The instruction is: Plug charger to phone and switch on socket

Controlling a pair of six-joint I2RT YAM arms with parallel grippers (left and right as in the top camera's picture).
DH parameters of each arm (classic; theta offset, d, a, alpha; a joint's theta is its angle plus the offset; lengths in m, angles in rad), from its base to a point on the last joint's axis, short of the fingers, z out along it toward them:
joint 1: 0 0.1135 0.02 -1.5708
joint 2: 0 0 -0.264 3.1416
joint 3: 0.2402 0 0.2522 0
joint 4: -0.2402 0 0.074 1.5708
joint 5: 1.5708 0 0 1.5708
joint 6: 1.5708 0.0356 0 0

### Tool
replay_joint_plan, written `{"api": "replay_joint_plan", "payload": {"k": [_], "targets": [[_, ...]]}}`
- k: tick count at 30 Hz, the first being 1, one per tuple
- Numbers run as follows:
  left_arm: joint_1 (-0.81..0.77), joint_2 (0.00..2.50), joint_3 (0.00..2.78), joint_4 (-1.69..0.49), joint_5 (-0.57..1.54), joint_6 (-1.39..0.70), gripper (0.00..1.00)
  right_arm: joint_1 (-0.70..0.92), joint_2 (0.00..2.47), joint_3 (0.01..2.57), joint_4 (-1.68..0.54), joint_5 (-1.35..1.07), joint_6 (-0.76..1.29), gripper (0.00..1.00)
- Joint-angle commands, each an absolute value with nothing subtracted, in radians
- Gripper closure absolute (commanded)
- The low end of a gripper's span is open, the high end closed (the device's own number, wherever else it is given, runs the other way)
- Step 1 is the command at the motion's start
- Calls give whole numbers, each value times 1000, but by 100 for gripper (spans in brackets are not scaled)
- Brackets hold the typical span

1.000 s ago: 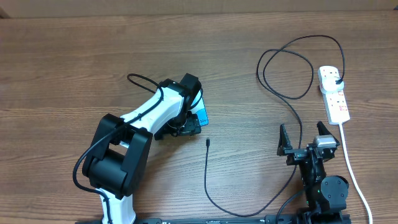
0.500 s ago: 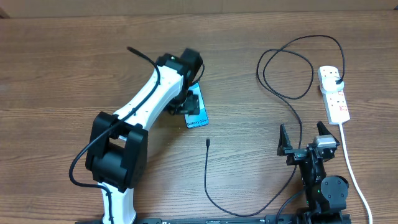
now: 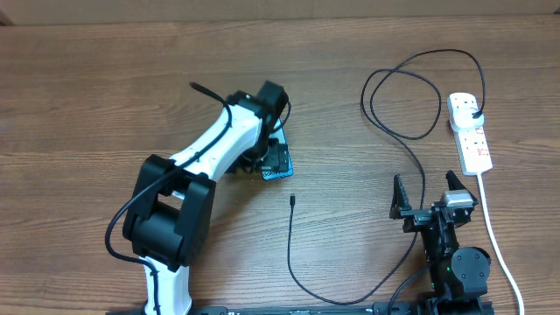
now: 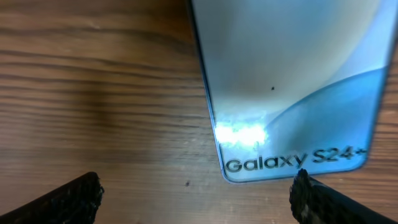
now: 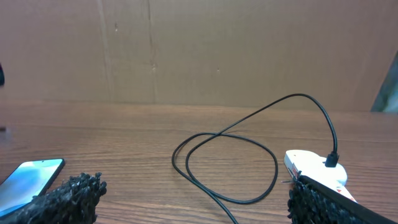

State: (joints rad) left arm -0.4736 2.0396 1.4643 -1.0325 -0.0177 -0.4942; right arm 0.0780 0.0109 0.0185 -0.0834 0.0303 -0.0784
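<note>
The phone (image 4: pixel 292 81) lies flat with its "Galaxy S24+" end just ahead of the left gripper (image 4: pixel 196 199), whose fingers stand wide apart and hold nothing; the phone's long left edge runs up between them, its lower corner is close to the right-hand finger, and bare wood fills the gap toward the other finger; from overhead, only the blue end and part of the right side of the phone show from under this gripper. The right gripper (image 3: pixel 427 197) is also spread wide and empty, well above the table (image 3: pixel 105 87) near its front edge; the charger (image 3: pixel 290 241) passes close beside it, its small connector tip lying free on open wood well to that gripper's left, apart from the phone, while its loops lie ahead of the gripper and its plug sits in the socket (image 3: pixel 469 131), ahead and slightly right; the socket's white cord (image 3: pixel 494 236) trails back along the gripper's right. The surface is brown wood grain; a cardboard wall (image 5: pixel 186 50) closes the far side. The left arm reaches forward, bent over the phone; the right arm is folded back.
</note>
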Motion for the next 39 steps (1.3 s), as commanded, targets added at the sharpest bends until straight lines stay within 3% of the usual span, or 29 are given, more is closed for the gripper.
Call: {"api": "replay_joint_plan", "payload": {"k": [1,7,16,29,39], "targets": [[-490,2040,1391,-972,-5,-495,0,72,3,8,-81,31,-80,0],[-491,2038,1375,-941,3,-501,0,72,3,8,-81,31,-80,0],[-476,2038,1632,-1076,-3,-502,0,72,3,8,-81,31,-80,0],[-477,2114,1656,-886,-115,-583,0,72,3,8,-81,31,-80,0],[-477,2265,1656,-889,-110,-583,0,72,3,8,-81,31,-80,0]]}}
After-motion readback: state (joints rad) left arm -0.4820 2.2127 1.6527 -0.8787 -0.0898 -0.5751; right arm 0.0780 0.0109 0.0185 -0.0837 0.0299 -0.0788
